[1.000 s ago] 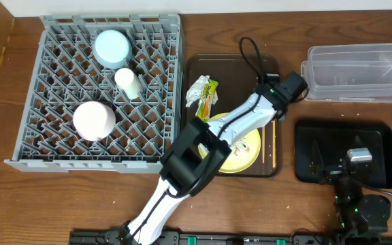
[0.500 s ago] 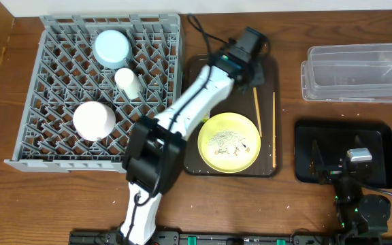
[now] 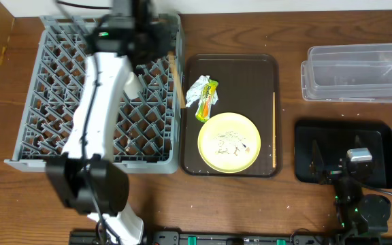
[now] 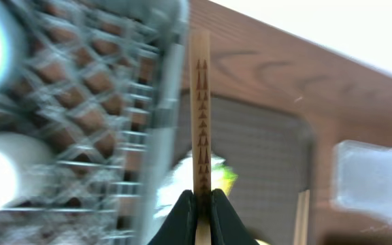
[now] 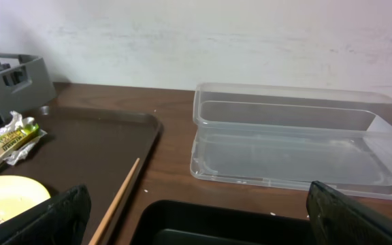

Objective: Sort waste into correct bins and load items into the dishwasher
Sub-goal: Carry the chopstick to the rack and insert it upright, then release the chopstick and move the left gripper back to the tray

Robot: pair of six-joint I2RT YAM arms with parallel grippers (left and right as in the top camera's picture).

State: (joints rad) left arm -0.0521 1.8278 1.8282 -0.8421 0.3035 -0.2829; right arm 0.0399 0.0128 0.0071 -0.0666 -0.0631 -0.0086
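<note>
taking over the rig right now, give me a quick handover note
Left gripper: shut on one chopstick, at the dish rack's right edge.
Right gripper: open, empty, above the black tray.
Brown tray holds second chopstick, wrapper, yellow plate with scraps.
Clear tub empty.
Done: unclear, left arm hides much of the rack.
Left: rack chopsticks and plate, bin wrapper and scraps.

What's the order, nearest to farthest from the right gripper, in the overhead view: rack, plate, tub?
From the right gripper:
1. Tub, just beyond it.
2. Plate, to its left, on the brown tray.
3. Rack, far left.
</note>
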